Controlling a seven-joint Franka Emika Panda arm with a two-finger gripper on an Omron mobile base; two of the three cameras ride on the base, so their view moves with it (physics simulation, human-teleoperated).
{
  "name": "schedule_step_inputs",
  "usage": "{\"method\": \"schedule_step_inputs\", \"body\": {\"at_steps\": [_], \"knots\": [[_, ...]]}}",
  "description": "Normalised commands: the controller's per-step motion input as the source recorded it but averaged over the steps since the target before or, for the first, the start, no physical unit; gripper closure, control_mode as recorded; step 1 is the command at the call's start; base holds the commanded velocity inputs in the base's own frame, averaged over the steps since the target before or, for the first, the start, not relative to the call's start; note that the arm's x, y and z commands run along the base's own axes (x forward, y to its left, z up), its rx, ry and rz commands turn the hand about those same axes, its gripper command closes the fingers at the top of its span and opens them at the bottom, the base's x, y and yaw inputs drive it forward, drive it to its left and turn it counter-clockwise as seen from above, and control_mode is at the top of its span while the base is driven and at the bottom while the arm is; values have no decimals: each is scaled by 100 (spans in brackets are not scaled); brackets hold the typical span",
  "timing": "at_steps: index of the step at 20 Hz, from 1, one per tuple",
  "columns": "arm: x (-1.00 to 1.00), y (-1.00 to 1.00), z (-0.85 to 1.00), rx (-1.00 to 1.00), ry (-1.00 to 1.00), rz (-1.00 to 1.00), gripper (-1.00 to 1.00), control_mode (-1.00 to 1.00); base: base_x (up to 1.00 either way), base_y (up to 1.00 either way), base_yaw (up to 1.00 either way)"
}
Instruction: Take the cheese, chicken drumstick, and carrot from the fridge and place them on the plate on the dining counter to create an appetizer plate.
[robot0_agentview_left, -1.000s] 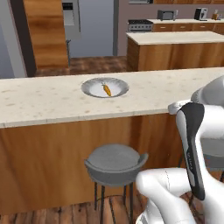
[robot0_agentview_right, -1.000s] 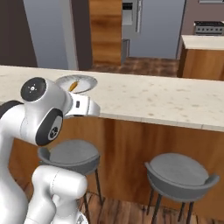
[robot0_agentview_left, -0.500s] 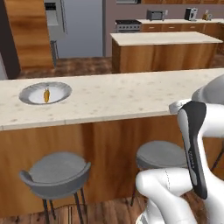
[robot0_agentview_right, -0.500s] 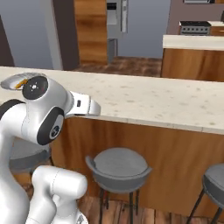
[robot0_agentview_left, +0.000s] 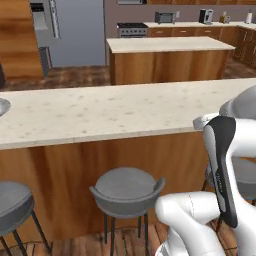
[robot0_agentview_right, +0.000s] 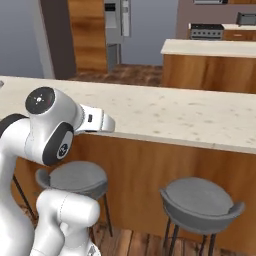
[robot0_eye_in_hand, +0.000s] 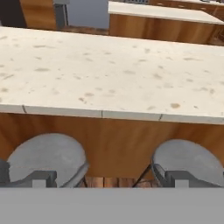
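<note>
Speckled stone is topping the dining counter (robot0_eye_in_hand: 109, 70), and the gripper (robot0_eye_in_hand: 107, 178) is hanging wide open (holding nothing) above grey stools (robot0_eye_in_hand: 46, 157).

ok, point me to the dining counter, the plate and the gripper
dining counter (robot0_agentview_left: 115, 112), left base view, bare stone top.
plate (robot0_agentview_left: 3, 106), left base view, rim at the frame's left edge.
gripper (robot0_eye_in_hand: 109, 177), hand view, midway between fingertips.

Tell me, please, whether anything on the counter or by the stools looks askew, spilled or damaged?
Nothing stands out. The counter shows no spill or damage, and the stools stand upright beside it.
</note>
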Motion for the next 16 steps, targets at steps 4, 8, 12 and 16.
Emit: {"method": "schedule_step_inputs", "body": {"at_steps": [4,8,12,16], "knots": [[0,0,0,0,0,0,-100,100,0,-100,-2],[0,0,0,0,0,0,-100,100,0,-100,-5],[0,0,0,0,0,0,-100,100,-13,-100,-7],[0,0,0,0,0,0,-100,100,-51,-100,-10]]}}
